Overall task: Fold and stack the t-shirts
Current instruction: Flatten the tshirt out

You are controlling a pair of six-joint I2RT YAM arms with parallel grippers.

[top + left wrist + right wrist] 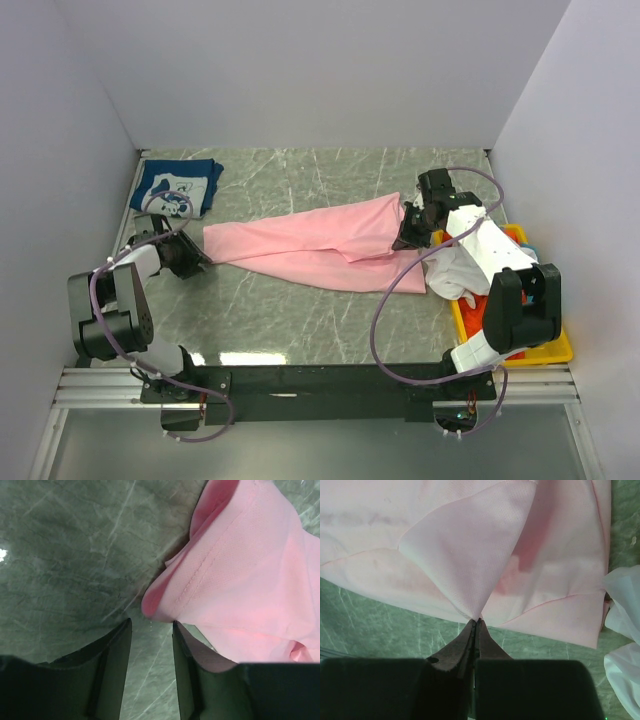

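Observation:
The large light-pink t-shirt [310,245] lies stretched in a long band across the middle of the marble table. My left gripper [200,255] stands at the shirt's left end, low over the table. In the left wrist view its jaws [151,622] are open with only bare table between them. The pink hem corner [160,607] lies just beyond the tips. My right gripper [405,238] is at the shirt's right end. It is shut [477,620] on a pinched fold of the pink cloth [470,555], which fans out from the tips. A folded navy t-shirt [178,185] with white print lies at the back left.
A crumpled white t-shirt [475,255] hangs over the yellow tray [555,350] at the right edge, close beside my right arm. Bits of orange-red [515,232] and teal [531,250] cloth show behind it. White walls close in the table at the left, back and right.

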